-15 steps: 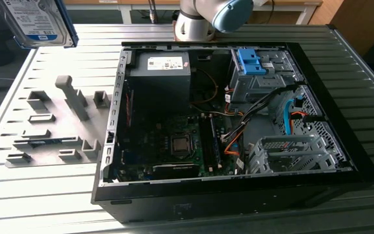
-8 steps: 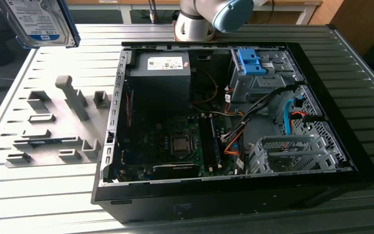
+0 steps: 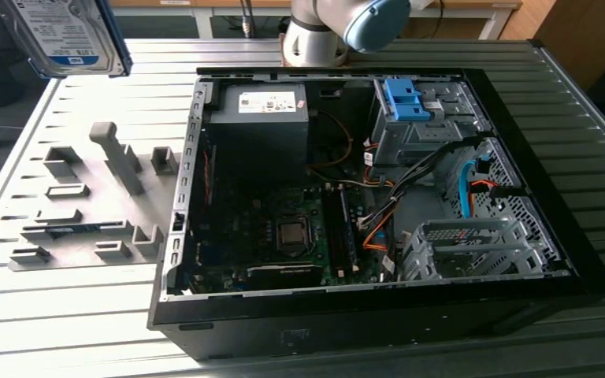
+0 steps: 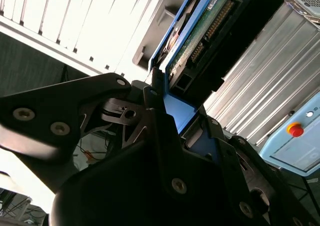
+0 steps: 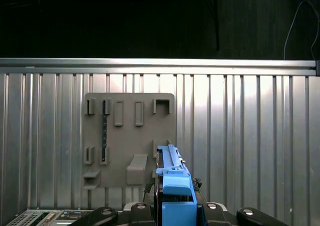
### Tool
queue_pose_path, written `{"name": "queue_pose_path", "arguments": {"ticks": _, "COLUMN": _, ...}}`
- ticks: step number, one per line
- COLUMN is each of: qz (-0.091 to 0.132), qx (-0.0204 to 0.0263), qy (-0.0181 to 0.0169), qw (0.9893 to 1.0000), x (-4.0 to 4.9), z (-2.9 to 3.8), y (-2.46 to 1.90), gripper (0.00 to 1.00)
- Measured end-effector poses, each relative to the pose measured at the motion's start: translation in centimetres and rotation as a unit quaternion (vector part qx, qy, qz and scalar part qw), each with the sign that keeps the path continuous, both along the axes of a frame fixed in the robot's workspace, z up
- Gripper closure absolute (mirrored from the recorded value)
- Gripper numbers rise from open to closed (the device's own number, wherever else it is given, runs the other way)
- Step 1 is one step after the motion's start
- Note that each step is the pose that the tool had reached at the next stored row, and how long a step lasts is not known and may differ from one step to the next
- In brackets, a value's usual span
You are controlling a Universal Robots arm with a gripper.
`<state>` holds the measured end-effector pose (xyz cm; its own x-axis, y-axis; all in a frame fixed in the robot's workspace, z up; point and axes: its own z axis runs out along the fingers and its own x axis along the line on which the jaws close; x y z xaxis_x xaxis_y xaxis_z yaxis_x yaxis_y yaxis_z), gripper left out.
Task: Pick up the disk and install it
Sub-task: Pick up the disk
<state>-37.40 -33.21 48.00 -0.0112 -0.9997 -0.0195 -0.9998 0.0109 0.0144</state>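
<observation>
The disk [image 3: 61, 35], a silver drive with a white-and-blue label in a bright blue frame, hangs high over the table's far corner at the exterior view's left. In the second wrist view my gripper [image 4: 170, 103] is shut on the disk [image 4: 200, 41], its dark fingers [image 4: 150, 98] clamped on the blue frame at one end. The first wrist view looks along the disk [image 5: 172, 178] edge-on, above the grey holder board [image 5: 127, 141].
An open dark computer case [image 3: 182, 197] lies on the ribbed metal table [image 3: 72, 323]. A blue bracket [image 3: 408, 98] sits in its far drive cage and a metal cage [image 3: 460, 248] nearer. The grey holder board [image 3: 92, 197] lies beside the case. The arm's base [image 3: 318, 35] stands behind.
</observation>
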Motion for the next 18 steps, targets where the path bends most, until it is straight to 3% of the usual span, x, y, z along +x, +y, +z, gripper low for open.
{"name": "queue_pose_path", "arguments": {"ticks": 13, "qz": 0.000, "qx": 0.0000, "qy": 0.0000, "qw": 1.0000, "x": 0.56, "z": 0.00, "y": 0.00, "gripper": 0.63}}
{"name": "queue_pose_path", "arguments": {"ticks": 18, "qz": 0.000, "qx": 0.0000, "qy": 0.0000, "qw": 1.0000, "x": 1.21, "z": -0.01, "y": 0.00, "gripper": 0.63}}
